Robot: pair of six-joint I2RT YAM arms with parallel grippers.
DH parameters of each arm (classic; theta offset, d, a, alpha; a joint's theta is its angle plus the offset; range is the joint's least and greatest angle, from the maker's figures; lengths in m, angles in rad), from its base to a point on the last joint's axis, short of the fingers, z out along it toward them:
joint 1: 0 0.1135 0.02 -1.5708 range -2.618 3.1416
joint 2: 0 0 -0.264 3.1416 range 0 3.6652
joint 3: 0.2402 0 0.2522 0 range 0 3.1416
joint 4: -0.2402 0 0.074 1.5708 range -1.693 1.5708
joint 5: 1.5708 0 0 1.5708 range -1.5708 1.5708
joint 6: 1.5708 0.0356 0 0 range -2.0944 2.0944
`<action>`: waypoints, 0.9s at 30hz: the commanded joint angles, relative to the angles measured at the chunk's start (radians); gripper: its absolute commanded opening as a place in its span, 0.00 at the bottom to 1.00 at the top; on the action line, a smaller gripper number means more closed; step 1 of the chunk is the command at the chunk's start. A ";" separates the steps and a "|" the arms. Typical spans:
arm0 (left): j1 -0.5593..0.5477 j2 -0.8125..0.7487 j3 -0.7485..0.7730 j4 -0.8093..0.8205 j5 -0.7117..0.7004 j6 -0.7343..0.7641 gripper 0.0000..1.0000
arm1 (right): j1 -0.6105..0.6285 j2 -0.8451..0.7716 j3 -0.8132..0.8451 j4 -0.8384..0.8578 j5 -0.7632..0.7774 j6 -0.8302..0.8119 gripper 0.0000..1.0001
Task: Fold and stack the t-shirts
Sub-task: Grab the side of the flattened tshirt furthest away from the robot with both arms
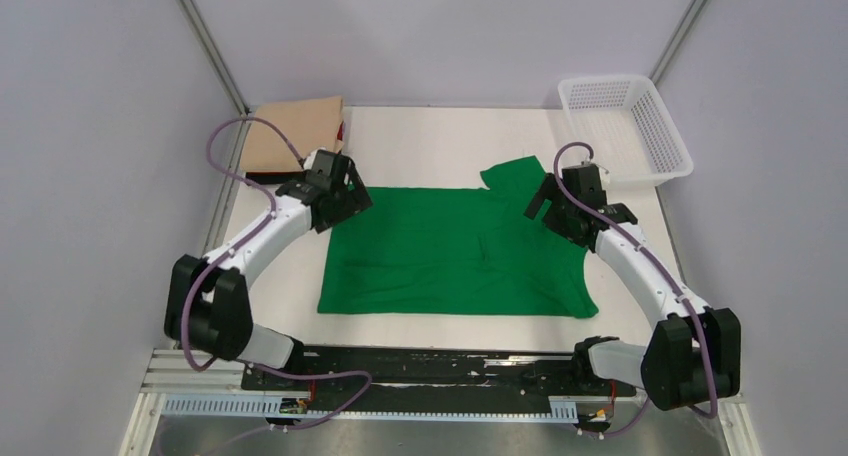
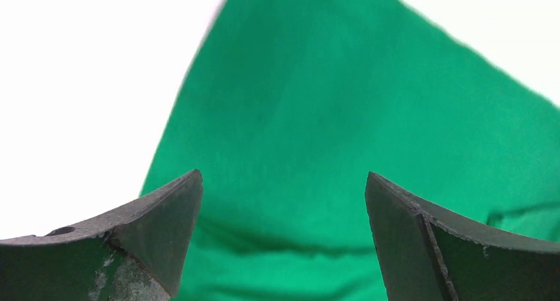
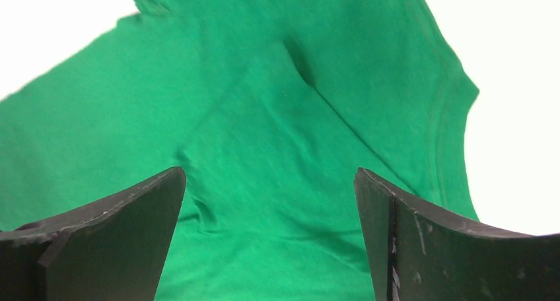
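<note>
Left wrist view: left gripper [image 2: 284, 182] wide above green t-shirt [image 2: 330, 83]; right gripper [image 3: 269, 175] wide too.

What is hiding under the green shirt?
Only the white table shows around the green shirt, which lies spread out on it. Anything beneath is covered by the cloth, though no big bump shows.

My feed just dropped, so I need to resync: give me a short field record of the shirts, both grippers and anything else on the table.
green t-shirt: spread out flat on the table
left gripper: open, above the shirt's far left corner, holding nothing
right gripper: open, above the shirt's far right part, holding nothing
tan shirt: folded, at the table's far left corner
basket: white mesh, far right corner, apart from the green shirt
</note>
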 commanded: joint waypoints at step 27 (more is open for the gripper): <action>0.140 0.798 0.634 0.054 -0.114 0.242 0.63 | -0.037 0.291 0.108 0.258 0.022 -0.133 1.00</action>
